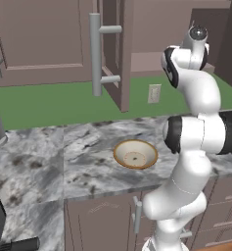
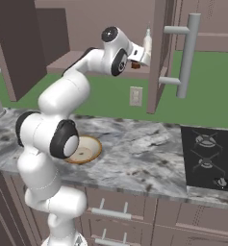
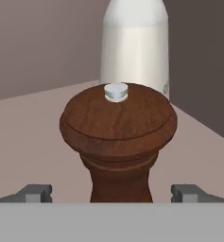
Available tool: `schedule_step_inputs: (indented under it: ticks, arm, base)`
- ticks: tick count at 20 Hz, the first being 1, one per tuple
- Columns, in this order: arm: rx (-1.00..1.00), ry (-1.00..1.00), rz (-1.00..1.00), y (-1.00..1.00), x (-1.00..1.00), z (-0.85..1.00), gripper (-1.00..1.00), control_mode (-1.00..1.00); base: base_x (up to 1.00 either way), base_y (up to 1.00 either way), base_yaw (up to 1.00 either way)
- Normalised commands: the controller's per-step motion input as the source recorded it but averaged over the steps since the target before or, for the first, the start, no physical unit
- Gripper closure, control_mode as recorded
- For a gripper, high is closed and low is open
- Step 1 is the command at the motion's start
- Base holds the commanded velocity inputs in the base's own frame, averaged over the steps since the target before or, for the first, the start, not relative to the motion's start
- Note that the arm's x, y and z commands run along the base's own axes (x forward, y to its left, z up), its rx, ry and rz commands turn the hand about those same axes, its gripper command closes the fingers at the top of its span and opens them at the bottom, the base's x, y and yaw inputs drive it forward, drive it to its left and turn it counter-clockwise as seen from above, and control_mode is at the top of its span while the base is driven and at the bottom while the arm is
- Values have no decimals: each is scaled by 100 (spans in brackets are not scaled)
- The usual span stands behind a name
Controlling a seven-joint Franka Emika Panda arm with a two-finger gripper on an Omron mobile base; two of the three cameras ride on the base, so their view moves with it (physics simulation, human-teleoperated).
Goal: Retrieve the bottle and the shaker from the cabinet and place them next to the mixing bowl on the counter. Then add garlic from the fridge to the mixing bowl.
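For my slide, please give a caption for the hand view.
Open gripper straddling the brown wooden shaker on the cabinet shelf, white bottle standing behind it.

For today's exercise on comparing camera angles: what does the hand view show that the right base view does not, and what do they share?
Hand view alone: the brown wooden shaker close up with its small white knob, standing between the open fingers.

Right base view alone: the mixing bowl on the marble counter, the stovetop, the open cabinet door.

Both: the white bottle on the cabinet shelf, behind the shaker.
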Motion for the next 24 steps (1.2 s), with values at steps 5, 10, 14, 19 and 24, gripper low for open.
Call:
schedule_step_inputs:
  ticks: [5,10,14,19,24]
  arm:
    - [0,0,0,-4,15,-2,-100,-100]
    - [0,0,0,0,0,0,-100,-100]
    - [0,0,0,0,0,0,100,-100]
    - [0,0,0,0,0,0,100,-100]
    - [0,-3,10,3,-74,0,100,-100]
  base:
    - [0,0,0]
    - [0,0,0]
    - [0,0,0]
    - [0,0,0]
    - [0,0,0]
